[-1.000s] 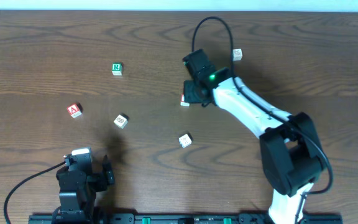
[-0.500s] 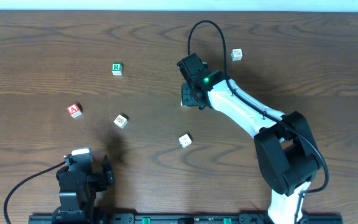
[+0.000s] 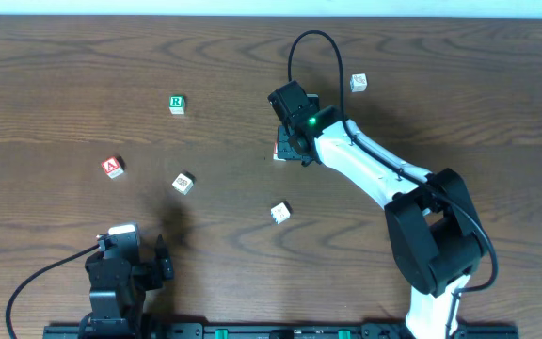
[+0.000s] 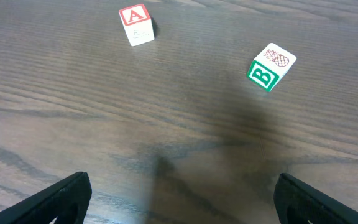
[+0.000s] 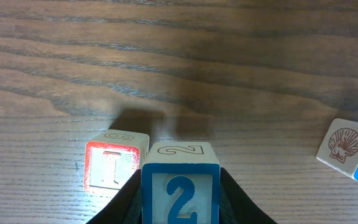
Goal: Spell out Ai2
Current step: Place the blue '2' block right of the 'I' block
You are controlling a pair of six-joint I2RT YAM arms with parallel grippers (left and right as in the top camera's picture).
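Right gripper (image 5: 180, 208) pinches 2 cube (image 5: 180, 183), just beside I cube (image 5: 112, 165). Left gripper (image 4: 185, 199) spread wide at near left, A cube (image 4: 136, 23) farther off.

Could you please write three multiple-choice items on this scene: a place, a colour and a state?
1. In the right wrist view, where is the red I cube relative to the blue 2 cube? A) left B) right C) on top
2. The lettered face of the B cube is: A) red B) green C) blue
3. The right claw is: A) wide open B) shut on the blue 2 cube C) shut, empty
Answers: 1 A, the I sits at the 2's left; 2 B, its B face is green; 3 B, fingers clamp the 2's sides.
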